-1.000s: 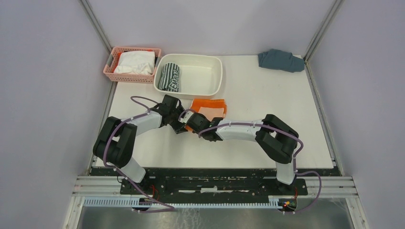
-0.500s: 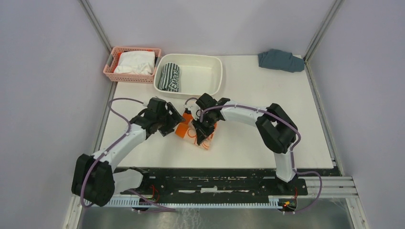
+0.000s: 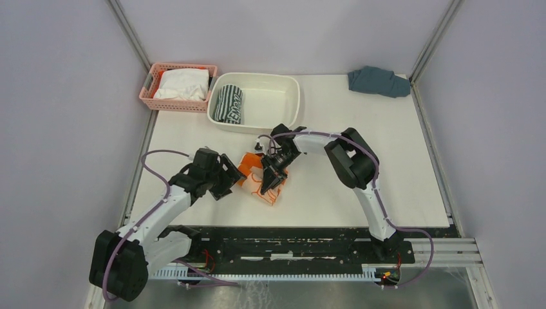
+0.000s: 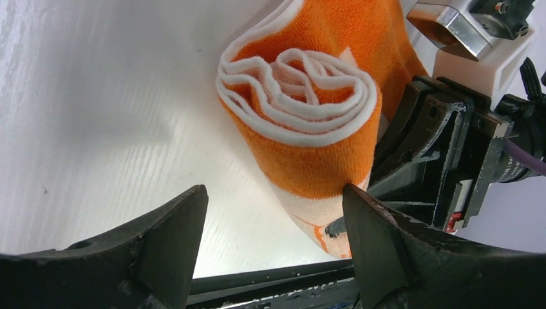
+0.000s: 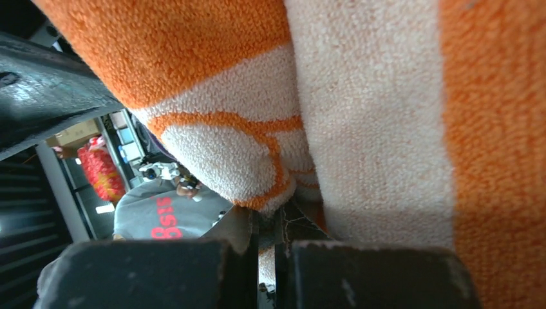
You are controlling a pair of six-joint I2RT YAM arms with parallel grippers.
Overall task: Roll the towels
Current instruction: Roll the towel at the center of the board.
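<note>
White table, centre: orange towel, loosely rolled, edge pinched in right gripper at its 2 o'clock. Left gripper, jaws apart, at 9 o'clock, just clear. Striped towel, rolled, in white tub, 12 o'clock.

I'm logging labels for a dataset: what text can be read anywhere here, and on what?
"sis" or similar, red, unsure: on a grey shirt behind, right wrist view.
Too small to read: lettering on the striped towel in the white tub.
Unreadable, folded: pale lettering on the orange towel.
Too blurred: arm label, left wrist view.
</note>
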